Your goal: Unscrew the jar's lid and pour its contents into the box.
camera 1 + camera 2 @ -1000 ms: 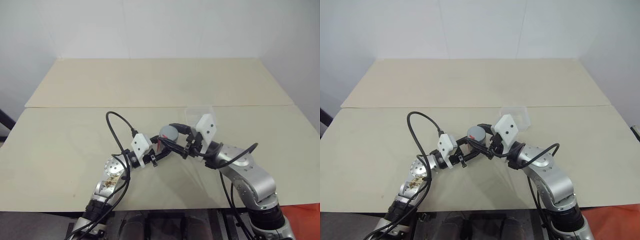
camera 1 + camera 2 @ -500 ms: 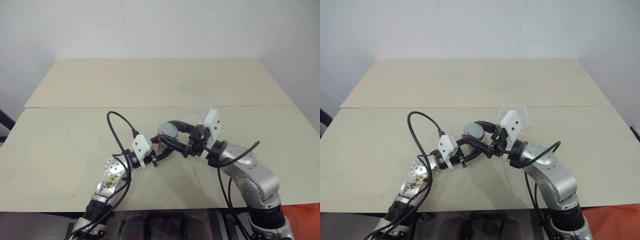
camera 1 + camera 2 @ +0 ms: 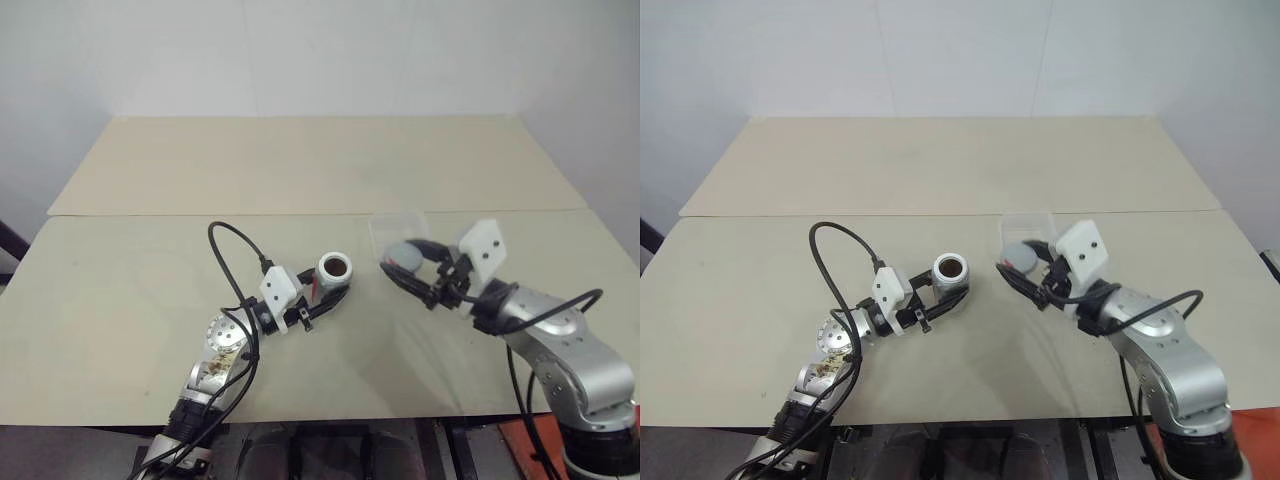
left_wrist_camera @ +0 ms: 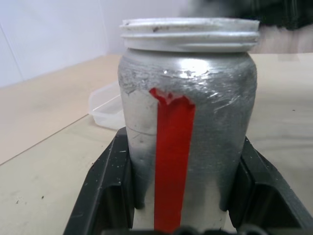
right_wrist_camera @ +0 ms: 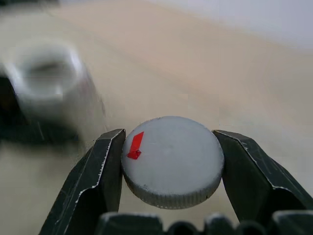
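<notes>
Left gripper [image 3: 318, 296] was clamped on the jar [image 3: 332, 272], low on its body, holding it upright over the near half of the table [image 3: 120, 300], roughly mid-width. That low grip left the threaded neck free, and upright kept the contents [image 3: 338, 267] in: something dark showed down the open mouth, too small to make out.

Right gripper [image 3: 412, 270] was closed on the lid [image 3: 403, 254], fingers [image 5: 105, 166] pinching opposite sides of its rim, red mark up. Lid was off and held well apart from the jar, just right of mid-table, still moving and not yet out of the pour path.

Box [image 3: 396, 225] sat just beyond the lid, about mid-depth on the table, right of centre. Lid overlapped its near edge from the head views; couldn't tell if they touched. Box looked empty, so pour not yet done.
</notes>
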Controlling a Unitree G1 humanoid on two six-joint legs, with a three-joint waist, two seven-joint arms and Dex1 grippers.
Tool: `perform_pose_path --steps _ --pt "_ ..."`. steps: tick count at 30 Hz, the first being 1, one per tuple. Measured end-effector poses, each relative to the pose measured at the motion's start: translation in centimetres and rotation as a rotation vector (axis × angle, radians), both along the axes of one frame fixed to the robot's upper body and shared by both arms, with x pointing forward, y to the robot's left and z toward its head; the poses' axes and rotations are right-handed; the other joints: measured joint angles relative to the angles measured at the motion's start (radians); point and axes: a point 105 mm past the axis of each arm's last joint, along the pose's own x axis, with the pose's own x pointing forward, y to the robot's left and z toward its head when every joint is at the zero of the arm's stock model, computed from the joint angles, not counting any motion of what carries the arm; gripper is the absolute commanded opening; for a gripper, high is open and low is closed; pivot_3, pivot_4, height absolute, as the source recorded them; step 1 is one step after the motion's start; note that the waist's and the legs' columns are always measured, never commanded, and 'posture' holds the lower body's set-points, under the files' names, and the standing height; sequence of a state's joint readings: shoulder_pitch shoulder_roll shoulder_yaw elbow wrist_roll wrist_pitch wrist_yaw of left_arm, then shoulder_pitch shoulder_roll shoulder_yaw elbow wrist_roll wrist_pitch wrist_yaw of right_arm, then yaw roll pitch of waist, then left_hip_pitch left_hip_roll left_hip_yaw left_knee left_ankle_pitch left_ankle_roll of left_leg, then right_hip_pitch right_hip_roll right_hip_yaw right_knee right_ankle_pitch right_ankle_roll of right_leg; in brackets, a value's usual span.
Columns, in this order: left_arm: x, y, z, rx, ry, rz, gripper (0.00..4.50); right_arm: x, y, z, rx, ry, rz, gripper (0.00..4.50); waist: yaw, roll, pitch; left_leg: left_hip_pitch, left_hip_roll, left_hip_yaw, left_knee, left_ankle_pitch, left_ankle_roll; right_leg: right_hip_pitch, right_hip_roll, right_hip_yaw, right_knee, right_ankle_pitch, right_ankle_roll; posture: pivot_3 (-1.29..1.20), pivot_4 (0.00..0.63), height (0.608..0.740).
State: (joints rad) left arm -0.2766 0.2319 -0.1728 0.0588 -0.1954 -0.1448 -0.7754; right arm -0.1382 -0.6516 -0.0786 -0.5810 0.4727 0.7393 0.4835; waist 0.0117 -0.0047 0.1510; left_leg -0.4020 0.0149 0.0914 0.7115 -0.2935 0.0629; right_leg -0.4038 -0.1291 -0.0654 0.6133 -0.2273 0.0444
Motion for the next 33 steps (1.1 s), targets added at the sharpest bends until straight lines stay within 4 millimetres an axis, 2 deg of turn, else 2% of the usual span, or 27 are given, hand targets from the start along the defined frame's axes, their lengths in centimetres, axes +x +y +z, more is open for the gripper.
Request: perform_pose_path --steps 5,8,11,13,16,17,21,24,29,33 --pt "0.5 -0.1 0.5 0.004 -0.008 0.000 1.97 -0.5 -2.3 -4.4 -0.089 0.182 -0.188 2.76 0.000 0.000 0.000 0.001 0.000 0.000 0.000 0.000 0.000 0.000 0.000 0.000 -0.001 0.000 0.000 0.00 0.150 0.740" --pt "0.7 -0.2 0.8 0.004 -0.012 -0.001 1.97 -0.7 -2.9 -6.0 -0.140 0.250 -0.260 2.76 -0.001 0.000 0.000 0.001 0.000 0.000 0.000 0.000 0.000 0.000 0.000 0.001 -0.001 0.000 0.000 0.00 0.150 0.740" --pt "1.0 0.0 0.4 0.005 0.003 0.008 1.97 -0.8 -2.8 -6.3 -0.146 0.281 -0.295 2.76 -0.001 0.000 0.000 0.002 0.000 0.000 0.000 0.000 0.000 0.001 0.000 0.001 -0.001 0.000 0.000 0.00 0.150 0.740" --pt "1.2 0.0 0.4 0.005 0.007 0.011 1.97 -0.8 -2.9 -6.4 -0.135 0.304 -0.315 3.48 0.000 -0.001 -0.001 0.003 0.000 -0.001 0.001 0.000 0.000 0.002 0.000 0.001 -0.001 0.000 0.000 0.00 0.150 0.740" --pt "1.8 0.2 0.7 -0.014 0.004 0.043 1.97 -1.0 -3.1 -6.5 -0.102 0.345 -0.327 4.30 0.001 -0.001 -0.001 0.002 0.000 -0.001 0.001 0.000 0.001 0.002 0.000 0.001 -0.001 0.000 0.000 0.00 0.150 0.740" --pt "2.1 0.3 0.9 -0.025 0.000 0.062 1.97 -1.1 -3.1 -6.5 -0.102 0.350 -0.319 4.44 0.003 -0.001 -0.001 0.002 0.000 -0.001 0.001 0.000 0.001 0.002 0.000 0.001 -0.001 0.000 0.000 0.00 0.150 0.740" --pt "3.5 0.3 2.1 -0.032 -0.042 0.128 1.97 -1.4 -3.2 -6.2 -0.130 0.353 -0.301 4.44 0.005 -0.001 -0.001 0.001 -0.001 -0.001 0.001 -0.001 0.001 0.001 0.000 0.001 -0.001 0.000 0.000 0.00 0.150 0.740" --pt "4.5 0.2 2.8 -0.034 -0.034 0.174 1.97 -1.4 -3.3 -5.2 -0.229 0.291 -0.284 4.44 0.001 -0.001 -0.001 0.000 -0.001 -0.001 0.000 -0.001 0.001 0.000 0.000 0.000 -0.001 0.000 0.000 0.00 0.150 0.740" --pt "6.6 -0.1 2.5 0.073 -0.013 0.261 1.97 -0.2 -2.3 -1.2 -0.240 0.117 -0.267 4.44 0.000 -0.001 -0.001 0.000 -0.001 -0.001 0.001 0.000 0.000 0.000 0.000 0.000 -0.001 0.000 0.000 0.00 0.150 0.740" --pt "9.1 -0.6 2.9 0.155 -0.018 0.369 1.97 0.0 -2.0 1.6 -0.239 0.011 -0.258 4.44 0.009 -0.001 0.000 -0.002 -0.002 -0.002 0.001 0.000 0.001 0.000 0.000 -0.002 -0.001 0.000 0.001 0.00 0.150 0.740"
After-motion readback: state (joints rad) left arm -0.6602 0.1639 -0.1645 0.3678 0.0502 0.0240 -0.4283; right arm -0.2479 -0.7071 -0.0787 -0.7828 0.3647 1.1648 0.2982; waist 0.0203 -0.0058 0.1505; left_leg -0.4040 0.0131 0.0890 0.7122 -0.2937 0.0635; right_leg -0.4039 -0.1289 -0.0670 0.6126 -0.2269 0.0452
